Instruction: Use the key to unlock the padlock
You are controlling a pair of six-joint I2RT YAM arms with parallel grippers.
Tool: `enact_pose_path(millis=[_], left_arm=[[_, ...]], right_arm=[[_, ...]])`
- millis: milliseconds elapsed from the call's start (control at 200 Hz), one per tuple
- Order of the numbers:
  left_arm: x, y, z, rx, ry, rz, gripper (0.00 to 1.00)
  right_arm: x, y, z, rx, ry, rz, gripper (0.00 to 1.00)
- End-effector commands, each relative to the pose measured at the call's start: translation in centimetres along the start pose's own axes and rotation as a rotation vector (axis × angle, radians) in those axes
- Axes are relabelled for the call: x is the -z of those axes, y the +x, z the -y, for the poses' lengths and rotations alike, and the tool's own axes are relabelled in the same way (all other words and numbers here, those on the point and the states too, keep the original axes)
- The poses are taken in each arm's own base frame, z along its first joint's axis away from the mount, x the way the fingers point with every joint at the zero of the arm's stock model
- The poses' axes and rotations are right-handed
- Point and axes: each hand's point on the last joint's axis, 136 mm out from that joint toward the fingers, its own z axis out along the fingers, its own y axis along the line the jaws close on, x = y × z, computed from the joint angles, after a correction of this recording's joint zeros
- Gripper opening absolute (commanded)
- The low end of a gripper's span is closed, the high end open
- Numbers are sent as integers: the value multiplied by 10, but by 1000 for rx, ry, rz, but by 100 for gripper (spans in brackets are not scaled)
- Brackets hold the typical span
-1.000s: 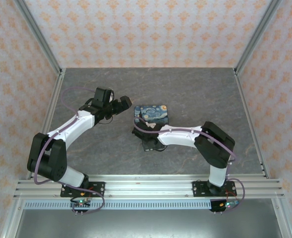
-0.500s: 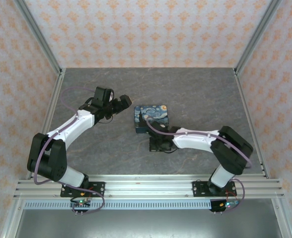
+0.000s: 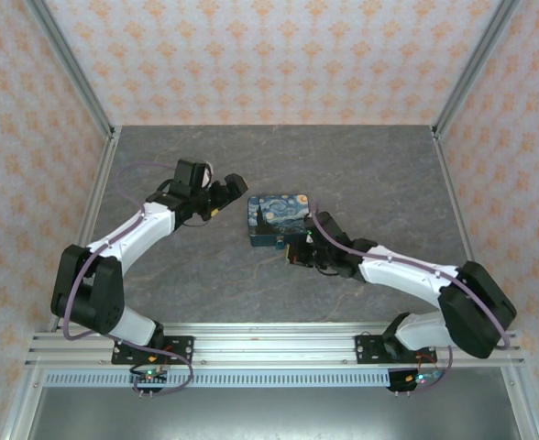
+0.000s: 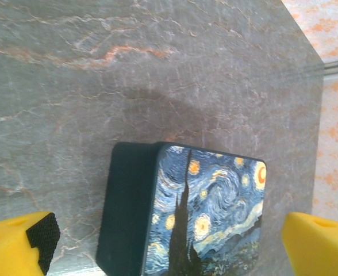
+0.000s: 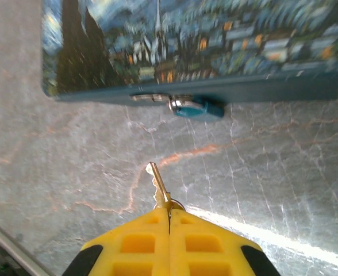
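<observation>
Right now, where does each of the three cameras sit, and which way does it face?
Top: fixed above and behind the robot, looking down at the table; left arm, right arm, left end effector, right end effector show.
Left wrist: on the left wrist, looking down on the tin; its open yellow fingers show at the lower corners.
Right wrist: low over the table, facing the tin's side and padlock; its shut fingers hold the key.
Shared: all three see the tin.
</observation>
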Motion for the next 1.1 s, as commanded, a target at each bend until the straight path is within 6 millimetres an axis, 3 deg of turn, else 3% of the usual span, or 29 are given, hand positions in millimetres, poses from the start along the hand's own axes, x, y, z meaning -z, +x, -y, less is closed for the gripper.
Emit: enact_pose_path(millis=[0,260,435,811,1091], left_arm=[[-1,3,35,-26,108,-35,100],[-16,45,80,-120,205,-164,94],[-28,69,99,-150,265,-251,73],[-37,112,107,-213,305,-410,40],[-42,129,107,-227,306,-459,37]], right_arm=[[14,-18,-15,-13,-112,72,0],[32,-43,-19,-70,-184,133,0],[34,-49,-28,-61,-204,132,0],[30,-53,-31,-55,-203,123,0],[29,-54,-31,-57,-200,125,0]])
